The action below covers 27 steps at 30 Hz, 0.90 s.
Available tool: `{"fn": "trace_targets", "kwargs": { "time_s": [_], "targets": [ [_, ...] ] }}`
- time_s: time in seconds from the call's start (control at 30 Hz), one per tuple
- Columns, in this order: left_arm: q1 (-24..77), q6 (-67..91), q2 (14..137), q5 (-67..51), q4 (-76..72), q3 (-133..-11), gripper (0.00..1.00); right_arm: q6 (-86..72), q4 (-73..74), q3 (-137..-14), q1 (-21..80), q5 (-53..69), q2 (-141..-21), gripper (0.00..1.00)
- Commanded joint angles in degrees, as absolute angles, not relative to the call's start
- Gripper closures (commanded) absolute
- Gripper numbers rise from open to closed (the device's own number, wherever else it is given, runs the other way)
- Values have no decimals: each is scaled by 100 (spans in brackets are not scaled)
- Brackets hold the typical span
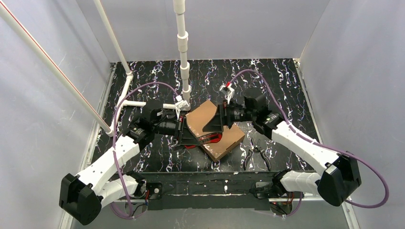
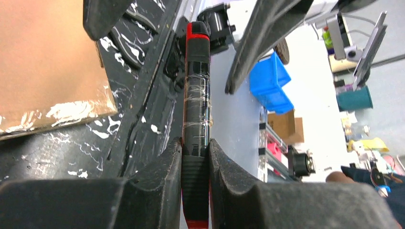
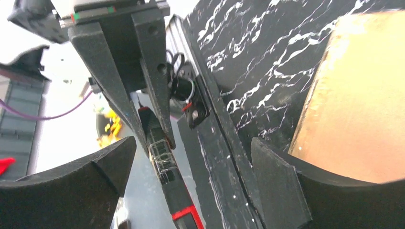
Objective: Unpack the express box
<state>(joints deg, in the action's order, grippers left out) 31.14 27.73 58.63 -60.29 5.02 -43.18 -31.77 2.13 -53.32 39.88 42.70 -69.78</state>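
The express box (image 1: 228, 140) is a flat brown cardboard mailer in the middle of the table, with its lid shut. My left gripper (image 1: 184, 132) is at the box's left side, shut on a black and red hand tool (image 1: 212, 139). In the left wrist view the tool (image 2: 196, 95) runs straight out from between the fingers, and the box (image 2: 43, 57) is at the left. My right gripper (image 1: 213, 120) is open over the box. In the right wrist view (image 3: 191, 176) the tool (image 3: 166, 171) shows beyond its spread fingers and the cardboard (image 3: 363, 105) at the right.
A pair of black-handled pliers (image 1: 256, 157) lies on the table to the right of the box, near the front edge. A white pipe frame (image 1: 183, 52) stands behind the box and at the back left. Grey walls close in both sides.
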Motion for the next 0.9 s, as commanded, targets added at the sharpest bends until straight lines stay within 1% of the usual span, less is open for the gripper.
{"fn": "trace_targets", "kwargs": {
  "time_s": [0.0,0.1,0.2,0.3,0.43,0.5,0.57,0.67,0.73,0.87],
  "targets": [
    [3062,3402,5512,-5674,-292,-4351,100,-4176,-939,-5223,3671,3986,-6573,2],
    [2976,3771,5269,-5198,-331,-4556,100,-4536,-1004,-5124,3642,3576,-6435,2],
    [2950,4294,5117,-4565,-383,-4776,100,-5443,-2064,-4820,3647,3622,-6360,3],
    [2948,4624,5108,-4240,-429,-4904,100,-6117,-3163,-4606,3671,3623,-6343,3],
    [2938,4660,5307,-4436,-431,-5044,100,-6215,-3349,-4603,3708,3534,-6364,2],
    [2937,4746,5359,-4540,-506,-5064,100,-6303,-3514,-4598,3724,3533,-6437,3],
    [2930,4867,5321,-4534,-664,-4991,100,-6542,-3929,-4553,3762,3562,-6522,13],
    [2914,5116,5292,-4426,-967,-4896,100,-6974,-4590,-4434,3846,3577,-6679,32],
    [2910,5295,5392,-4421,-1185,-4931,100,-7016,-4761,-4417,3878,3604,-6812,41],
    [2913,5489,5616,-4486,-1490,-5043,100,-7229,-5120,-4396,3904,3568,-6995,46]
  ]
}}
